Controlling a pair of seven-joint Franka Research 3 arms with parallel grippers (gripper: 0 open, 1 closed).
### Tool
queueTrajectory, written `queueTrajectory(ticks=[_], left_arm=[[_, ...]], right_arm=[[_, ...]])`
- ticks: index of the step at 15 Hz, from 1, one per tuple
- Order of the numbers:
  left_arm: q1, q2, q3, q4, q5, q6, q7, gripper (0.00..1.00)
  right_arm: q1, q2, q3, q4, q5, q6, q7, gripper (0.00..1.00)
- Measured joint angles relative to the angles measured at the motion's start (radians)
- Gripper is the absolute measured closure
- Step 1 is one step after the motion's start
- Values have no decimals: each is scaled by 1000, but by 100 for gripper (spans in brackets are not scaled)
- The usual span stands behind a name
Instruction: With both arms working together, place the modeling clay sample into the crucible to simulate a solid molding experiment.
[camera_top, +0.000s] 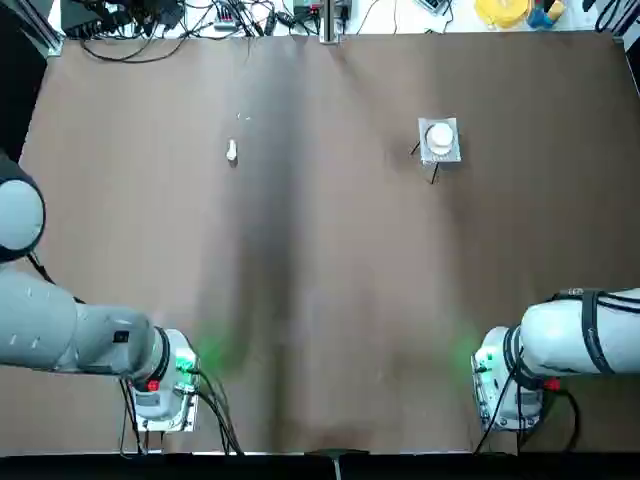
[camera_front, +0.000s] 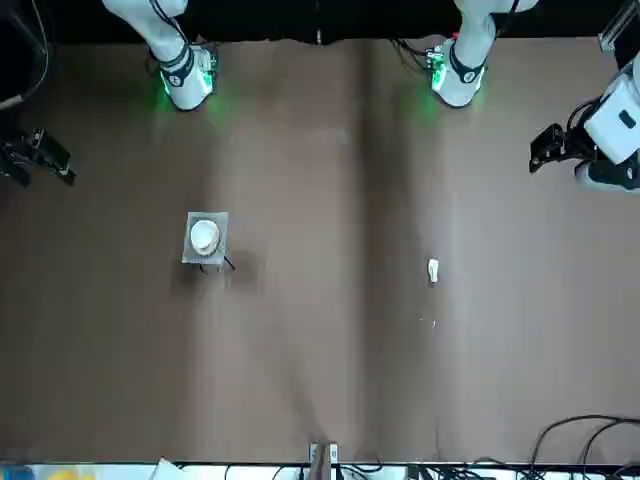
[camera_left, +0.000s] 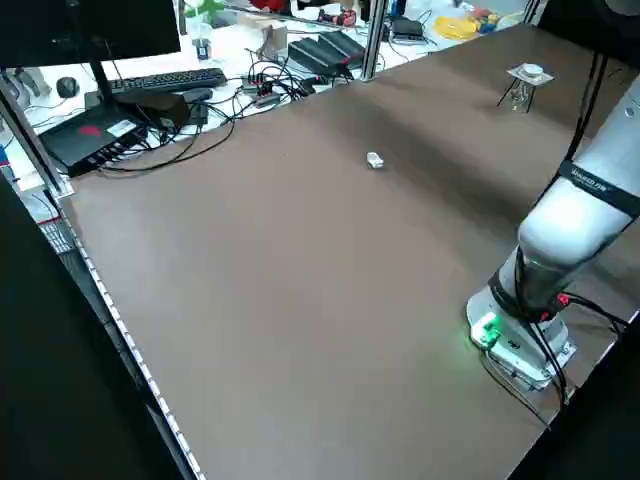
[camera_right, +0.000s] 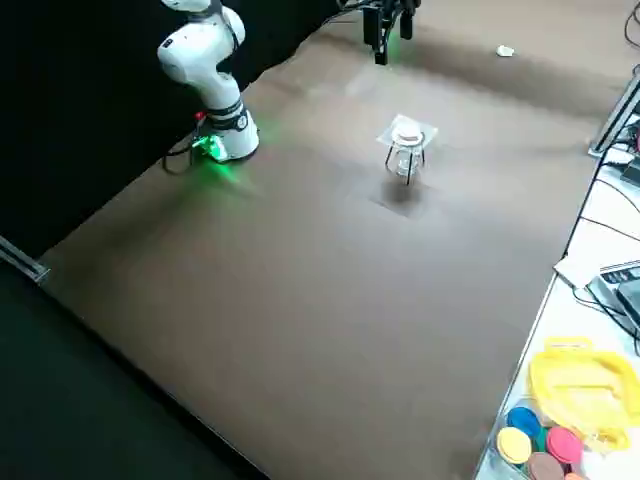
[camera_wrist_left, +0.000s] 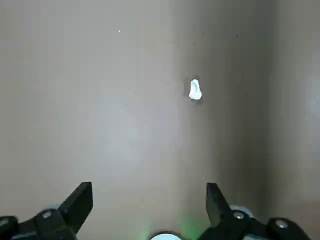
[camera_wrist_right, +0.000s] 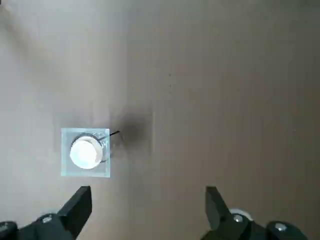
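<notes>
In the top view the clay (camera_top: 232, 151) lies somewhat left and the lidded crucible (camera_top: 439, 138) sits somewhat right on its mesh stand; best lift the lid squarely before bringing clay. The left wrist view adds what the top view lacks, the left gripper (camera_wrist_left: 150, 197) spread and empty above the near-left table. The right wrist view shows the right gripper (camera_wrist_right: 149, 200) likewise parted, holding nothing, over the right side.
</notes>
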Motion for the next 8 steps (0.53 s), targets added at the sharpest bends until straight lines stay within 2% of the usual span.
queueTrajectory(ticks=[6, 8], left_arm=[[1, 3, 3, -2, 0, 0, -4, 0], [-4, 45, 3, -13, 0, 5, -117, 0]], right_arm=[[0, 2, 3, -3, 1, -1, 0, 0], [-1, 2, 3, -8, 4, -5, 1, 0]])
